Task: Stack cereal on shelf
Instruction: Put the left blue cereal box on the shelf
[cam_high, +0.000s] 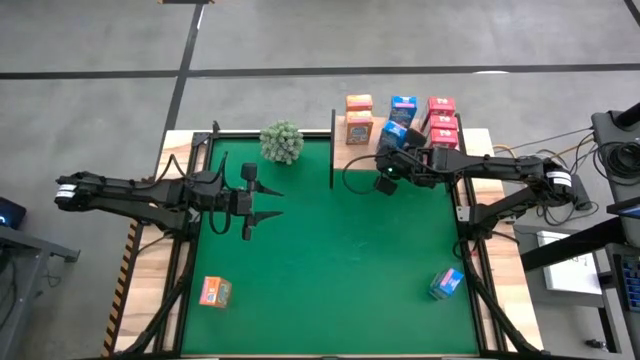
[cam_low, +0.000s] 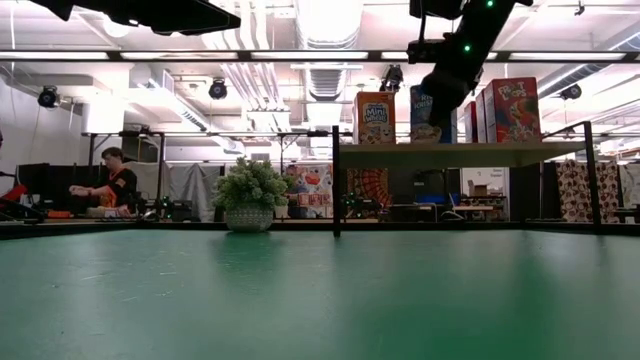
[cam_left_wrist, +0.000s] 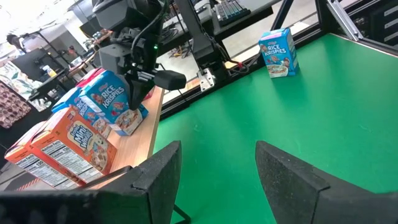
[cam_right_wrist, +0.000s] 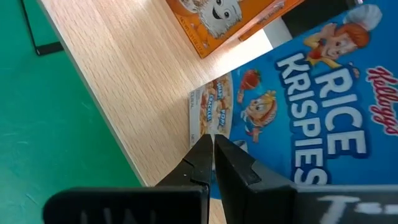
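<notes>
The blue cereal boxes read "Kellogg's Rice Krispies", with cartoon figures on the front; this shows plainly on the tilted blue box (cam_right_wrist: 323, 118) under the right arm and on the lone blue box (cam_left_wrist: 277, 52) standing on the mat. The orange boxes (cam_left_wrist: 71, 146) carry a "Mini" label whose second word is too small to read. The red-pink boxes (cam_high: 442, 122) show a colourful front in the low view, lettering not legible there.

The shelf (cam_high: 425, 150) is a pale wood board with thin black posts at the far right of the tabletop. On it stand two orange boxes at the left, blue ones in the middle and a red-pink row at the right. A green mat (cam_high: 330, 260) covers the tabletop, which has light wood edges. A round green plant (cam_high: 282, 141) sits at the far edge, left of the shelf. One orange box (cam_high: 214, 291) lies near-left on the mat; the lone blue box is near-right. Beyond the tabletop is a workshop with ceiling lights and a person at a desk on the left.

The right gripper (cam_right_wrist: 210, 152) is over the shelf, fingertips pinched together, touching the corner of the tilted blue box without grasping it. The left gripper (cam_left_wrist: 214, 165) hovers above the mat at left, fingers partly open, holding nothing.
</notes>
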